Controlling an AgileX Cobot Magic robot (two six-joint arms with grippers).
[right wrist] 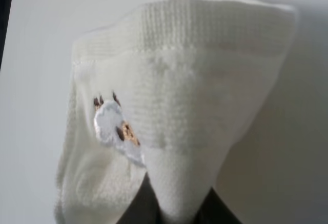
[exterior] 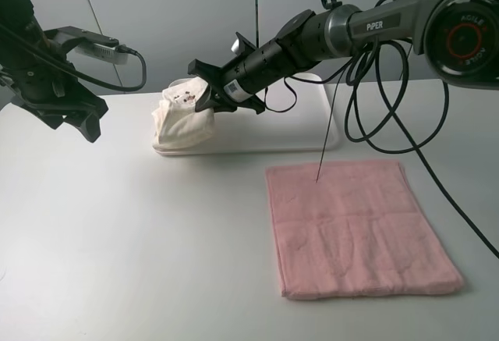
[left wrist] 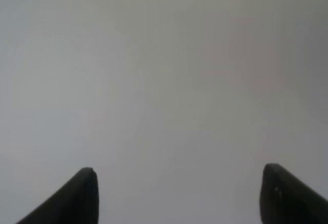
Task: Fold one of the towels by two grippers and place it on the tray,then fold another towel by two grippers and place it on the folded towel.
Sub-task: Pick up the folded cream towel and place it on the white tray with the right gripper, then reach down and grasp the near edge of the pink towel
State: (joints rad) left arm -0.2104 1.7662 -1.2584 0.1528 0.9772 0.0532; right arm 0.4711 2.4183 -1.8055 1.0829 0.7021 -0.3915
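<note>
At the far left, the left tool (left wrist: pixel 178 175) hangs wide open, empty. The right tool (exterior: pixel 201 85) pinches the cream towel (exterior: pixel 183 122), bunched on the tray's (exterior: pixel 308 134) left end. Rightward, the pink towel (exterior: pixel 359 228) lies flat, nearest the head camera.

White table (exterior: pixel 156 239) bears a tray (exterior: pixel 312 129) and pink towel (exterior: pixel 359 228)

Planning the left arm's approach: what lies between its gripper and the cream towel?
Only bare table between left gripper and cream towel, per exterior high view.
</note>
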